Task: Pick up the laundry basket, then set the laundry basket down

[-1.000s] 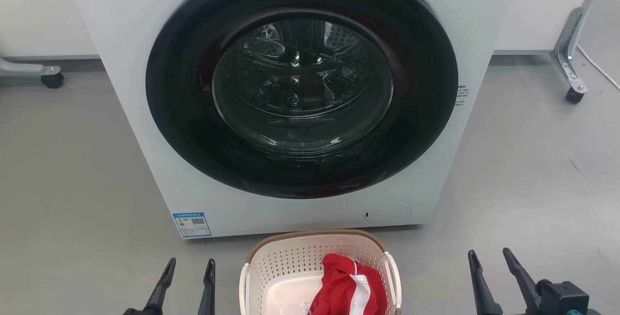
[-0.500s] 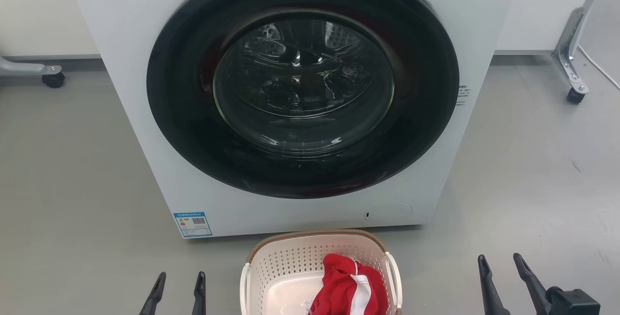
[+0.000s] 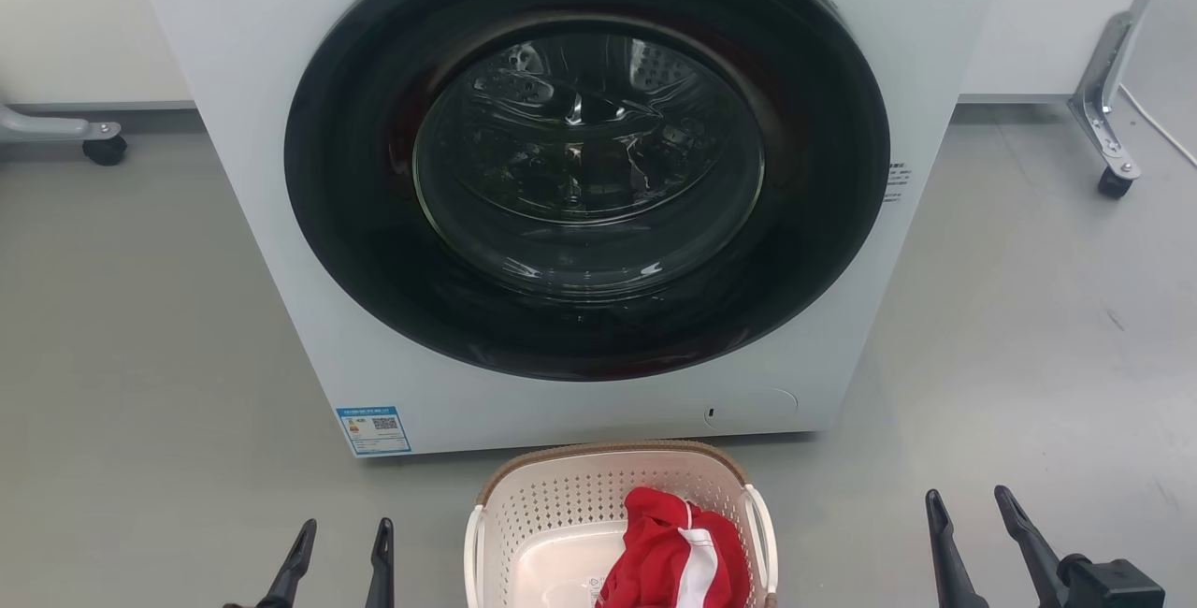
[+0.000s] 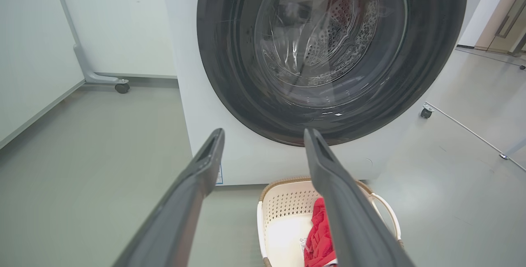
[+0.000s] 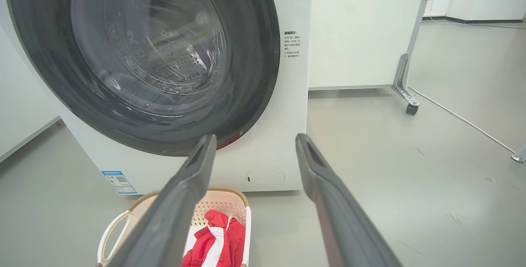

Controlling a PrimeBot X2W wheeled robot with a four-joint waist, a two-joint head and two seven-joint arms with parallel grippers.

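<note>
Where right wrist looks, laundry basket, floor cable

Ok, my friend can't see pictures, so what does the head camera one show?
A white basket with a red cloth inside sits on the grey floor before a big white washer with a round dark door. The robot's left gripper and right gripper, both open, flank the basket without touching it.
</note>
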